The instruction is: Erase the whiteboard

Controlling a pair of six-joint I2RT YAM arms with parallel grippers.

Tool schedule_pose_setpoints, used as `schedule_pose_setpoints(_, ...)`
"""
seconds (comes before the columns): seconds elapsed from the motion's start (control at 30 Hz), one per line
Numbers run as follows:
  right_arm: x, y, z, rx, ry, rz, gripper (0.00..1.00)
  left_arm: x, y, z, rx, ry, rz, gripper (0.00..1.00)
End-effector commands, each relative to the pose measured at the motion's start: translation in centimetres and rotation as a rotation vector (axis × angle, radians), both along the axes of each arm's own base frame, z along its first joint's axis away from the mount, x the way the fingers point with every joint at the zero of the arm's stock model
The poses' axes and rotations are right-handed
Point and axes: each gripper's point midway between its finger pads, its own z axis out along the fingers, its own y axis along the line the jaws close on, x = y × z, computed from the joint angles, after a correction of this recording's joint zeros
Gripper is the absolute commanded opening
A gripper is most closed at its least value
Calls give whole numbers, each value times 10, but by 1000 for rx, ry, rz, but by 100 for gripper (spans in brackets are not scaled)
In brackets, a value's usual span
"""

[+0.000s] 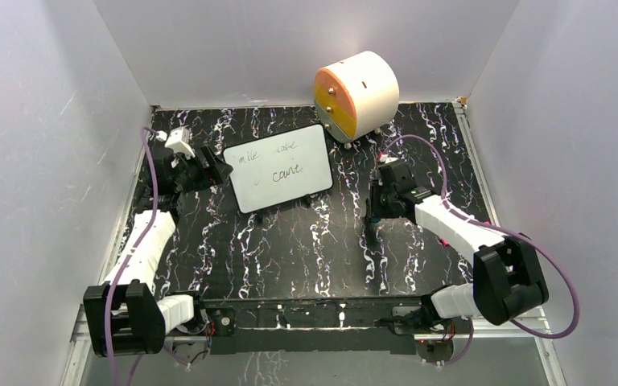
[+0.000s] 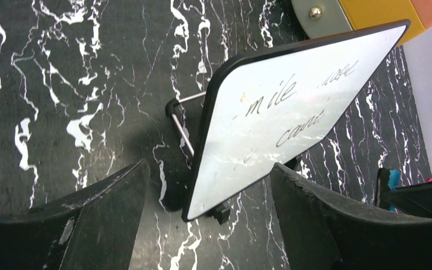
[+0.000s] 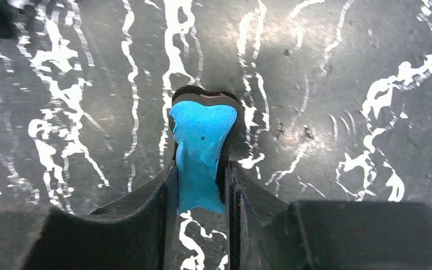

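- Black marbled table carries the whiteboard, which stands tilted on small black feet and a wire prop, between the two arms.
- Left arm reaches forward along the whiteboard's left side, elbow bent. The left gripper is at the board's left edge.
- In the left wrist view, the left gripper's fingers stand wide apart, with the board's near corner showing between them. I cannot tell whether they touch it.
- Right arm angles in to the right of the whiteboard, wrist bent down toward the table. The right gripper is clamped on a blue eraser with a dark backing, well apart from the board.
- Dark handwriting on the board reads "mile", then a faint word I cannot read. A lower word starts "co".
- Round cream-and-orange drawer unit sits just behind the whiteboard's far right corner.
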Motion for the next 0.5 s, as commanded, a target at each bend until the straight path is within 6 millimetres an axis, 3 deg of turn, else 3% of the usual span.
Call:
schedule_pose_setpoints(0.0, 26, 30, 45, 135, -163, 103, 28, 20, -8, 16, -18, -166, -43, 77)
schedule_pose_setpoints(0.2, 29, 34, 52, 148, -184, 121, 31, 26, -22, 1, -61, -168, -133, 64)
schedule_pose_setpoints(0.47, 12, 4, -3, -12, -9, -11, 36, 22, -30, -2, -81, -213, -183, 49)
